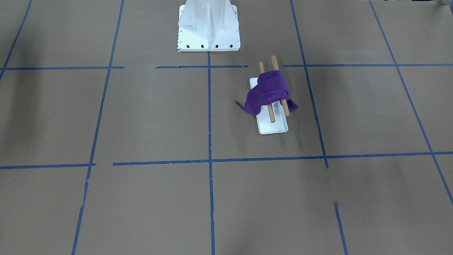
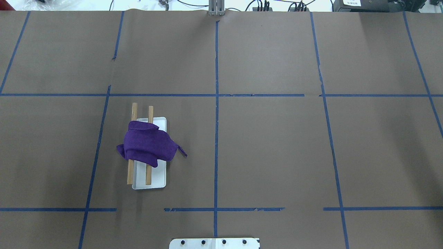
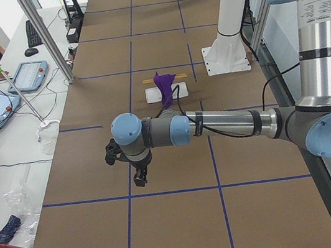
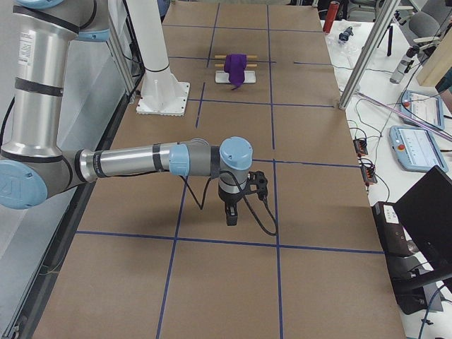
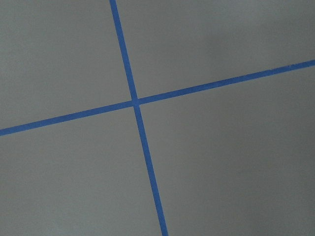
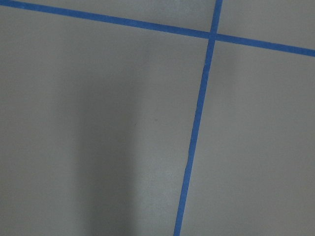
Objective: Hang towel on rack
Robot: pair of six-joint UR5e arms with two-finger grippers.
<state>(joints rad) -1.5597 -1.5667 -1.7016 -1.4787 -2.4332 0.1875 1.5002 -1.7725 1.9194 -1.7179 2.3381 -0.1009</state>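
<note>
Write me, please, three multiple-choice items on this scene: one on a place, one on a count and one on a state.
1. Where is the towel?
A. on the bare table
B. over both dowels
C. on the pedestal

2. How many dowels has the rack?
A. one
B. two
C. three

3. How does the towel lie?
A. spread flat
B. rolled tight
C. bunched up

Answers:
1 B, it drapes across both dowels.
2 B, two parallel sticks show above the white base.
3 C, it is creased and heaped, with corners hanging off the sides.
</note>
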